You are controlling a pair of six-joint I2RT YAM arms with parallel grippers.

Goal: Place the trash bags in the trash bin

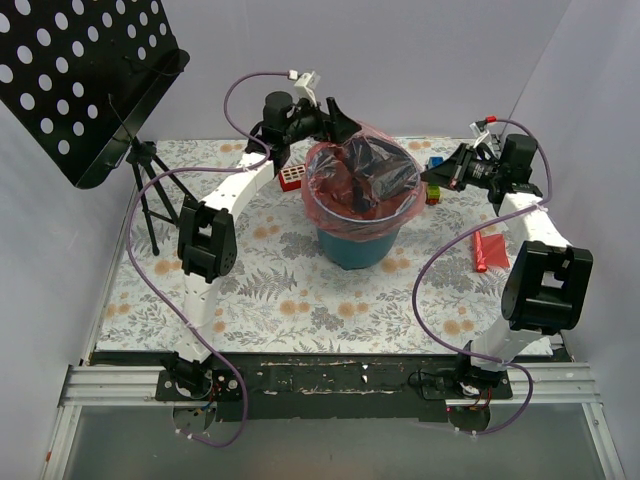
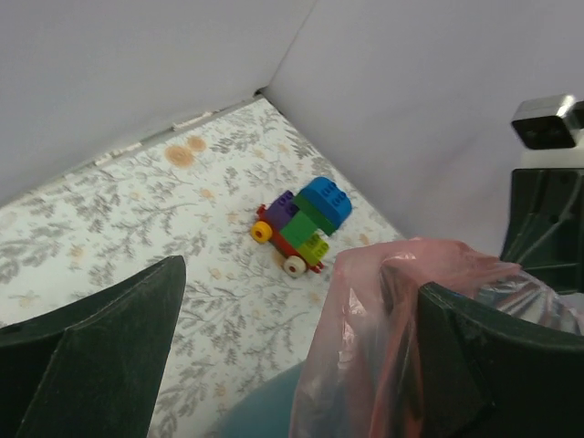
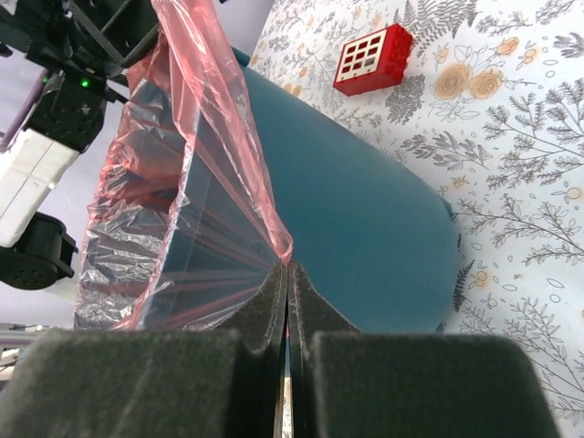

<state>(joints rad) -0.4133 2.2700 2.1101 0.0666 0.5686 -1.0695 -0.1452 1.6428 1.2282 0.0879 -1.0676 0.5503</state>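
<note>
Nearest my bases, the surface (image 1: 300, 300) is showing a flat cloth printed with grey ferns and orange flowers. Beside my right arm what looks like a folded red bag (image 1: 490, 248), glossy and narrow, is lying on it, apart from everything else. At the middle the trash bin (image 1: 355, 248) is standing upright: a round teal plastic bucket with smooth tapered sides. The trash bag (image 1: 362, 172) is sitting in it, thin crinkly pink-red film, translucent and shiny, billowing above the rim and draping over it. My right tool (image 3: 286, 290) is pinching a gathered fold of that film at the bin's right side, its dark matte pads pressed fully together and the film fanning out in pleats from the nip. My left tool (image 2: 299, 283) is hanging at the far rim with its jaws spread wide; one black finger (image 2: 493, 365) is sitting behind the film, the other outside it, and it is gripping nothing. Farther back, a rigid red block (image 1: 292, 177) with a white grid is lying left of the bin, a toy cart (image 2: 301, 224) of coloured bricks is sitting right of it, and a black perforated stand (image 1: 80, 90) is tilting over the far-left corner
</note>
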